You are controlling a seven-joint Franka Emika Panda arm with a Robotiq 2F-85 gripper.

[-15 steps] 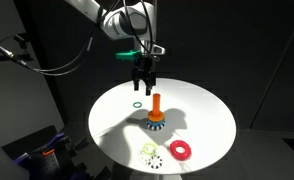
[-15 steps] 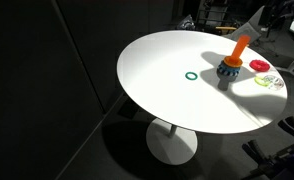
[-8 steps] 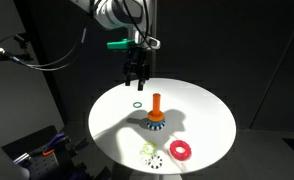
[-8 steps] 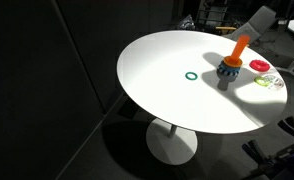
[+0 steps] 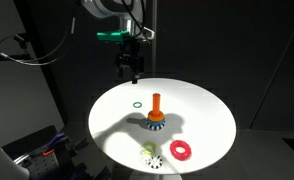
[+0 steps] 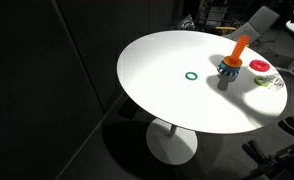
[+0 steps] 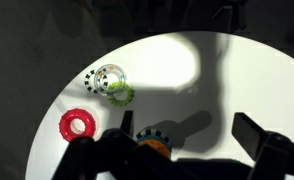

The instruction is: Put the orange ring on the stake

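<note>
The stake (image 5: 156, 102) is an upright orange peg on a dark blue toothed base, near the middle of the round white table (image 5: 202, 115). It also shows in the other exterior view (image 6: 238, 47). A yellow-orange band, the orange ring (image 5: 156, 117), lies round the foot of the peg on the base (image 6: 229, 64). In the wrist view the toothed base with orange in it (image 7: 154, 144) shows at the bottom edge. My gripper (image 5: 130, 67) hangs high above the table's left part, well off the stake. Its fingers (image 7: 192, 138) are wide apart and empty.
A thin green ring (image 5: 137, 104) (image 6: 191, 75) lies flat beside the stake. A larger red ring (image 5: 180, 150) (image 7: 77, 124) and a yellow-green toothed piece (image 5: 150, 153) (image 7: 119, 95) lie near the table edge. The surroundings are dark; cables hang behind the arm.
My gripper has risen and drawn back to the left, away from the stake. The stake and the rings have not moved.
</note>
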